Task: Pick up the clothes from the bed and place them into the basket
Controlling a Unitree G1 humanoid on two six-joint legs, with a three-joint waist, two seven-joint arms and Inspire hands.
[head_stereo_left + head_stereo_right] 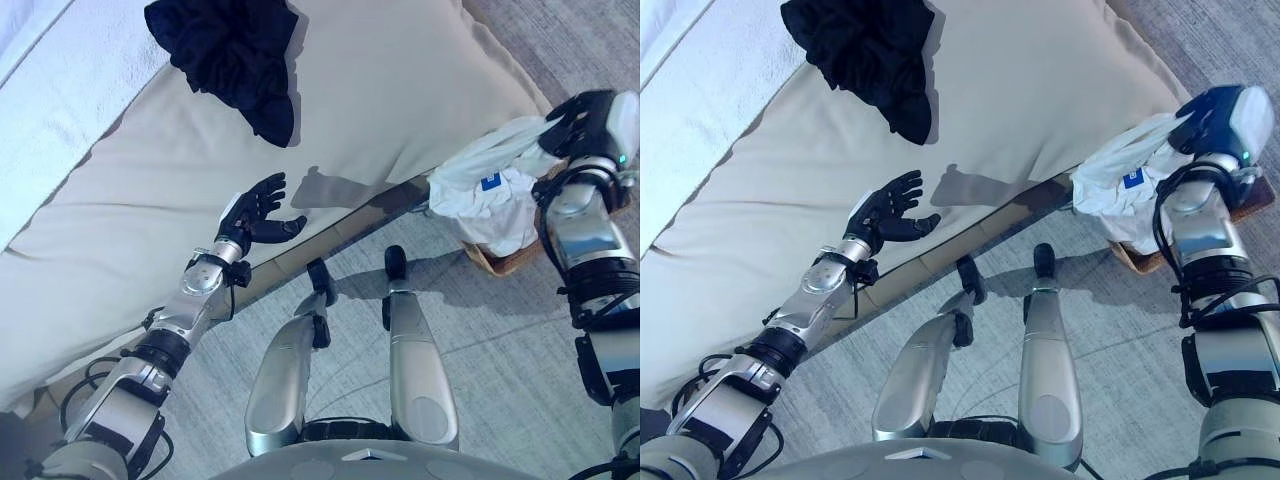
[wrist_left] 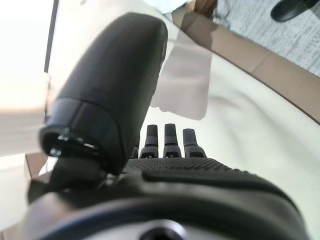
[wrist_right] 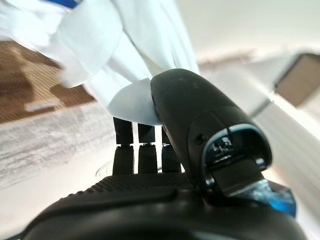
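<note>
White garment (image 1: 490, 185): soft, bunched cloth, pinched by right robot hand (image 1: 580, 115) over woven basket (image 1: 508, 258). Dark garment (image 1: 235, 55): crumpled heap on smooth beige bed (image 1: 400, 90). Left robot hand (image 1: 258, 213): fingers relaxed, holding nothing, above bed.

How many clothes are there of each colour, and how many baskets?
Dark clothes: 1, the dark garment on the bed.
White clothes: 1, the white garment held by the right hand over the basket.
Baskets: 1.
Total: 3.
</note>
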